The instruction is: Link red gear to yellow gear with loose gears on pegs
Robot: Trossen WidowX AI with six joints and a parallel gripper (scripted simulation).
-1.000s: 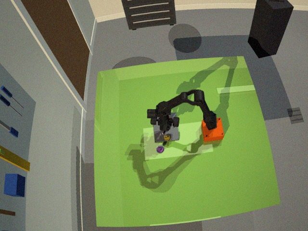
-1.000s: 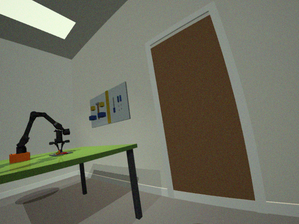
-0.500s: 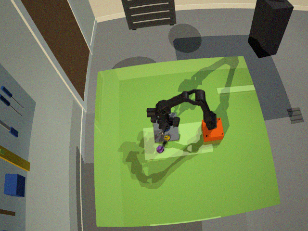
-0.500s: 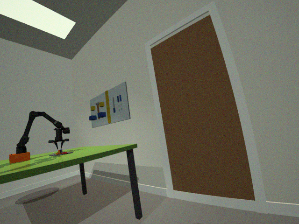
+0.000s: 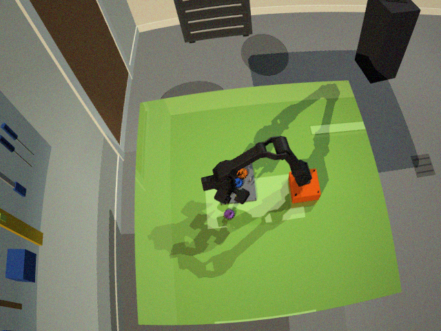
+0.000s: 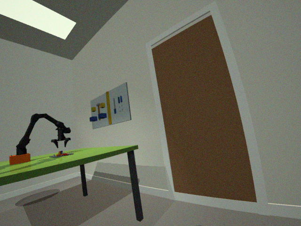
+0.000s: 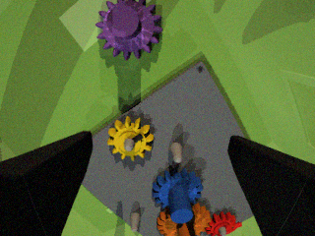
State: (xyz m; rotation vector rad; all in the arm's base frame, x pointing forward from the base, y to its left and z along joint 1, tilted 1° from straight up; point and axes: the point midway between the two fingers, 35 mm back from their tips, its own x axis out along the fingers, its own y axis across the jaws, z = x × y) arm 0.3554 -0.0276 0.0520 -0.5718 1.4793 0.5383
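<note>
My gripper (image 5: pixel 233 196) (image 6: pixel 61 147) (image 7: pixel 161 142) is open and empty, above the grey board (image 5: pixel 252 192) (image 7: pixel 217 108). The blue gear (image 5: pixel 238 183) (image 7: pixel 169 189) is on the board, close beside the orange gear (image 5: pixel 242 173) (image 7: pixel 167 223); their tall knobs hide part of the contact. The red gear (image 7: pixel 220 222) is beside the orange one, at the wrist view's lower edge. The yellow gear (image 7: pixel 116 141) is on a peg at left, apart from the blue gear. An empty peg (image 7: pixel 176 152) stands between them, another (image 7: pixel 135 221) at lower left. The purple gear (image 5: pixel 229 214) (image 7: pixel 129 29) stands on the table off the board.
The green table (image 5: pixel 284 256) (image 6: pixel 97 151) surrounds the board. The arm's orange base (image 5: pixel 305 188) (image 6: pixel 19 158) is right of the board in the top view. Arm shadows cross the table, and the arm hides part of the board there.
</note>
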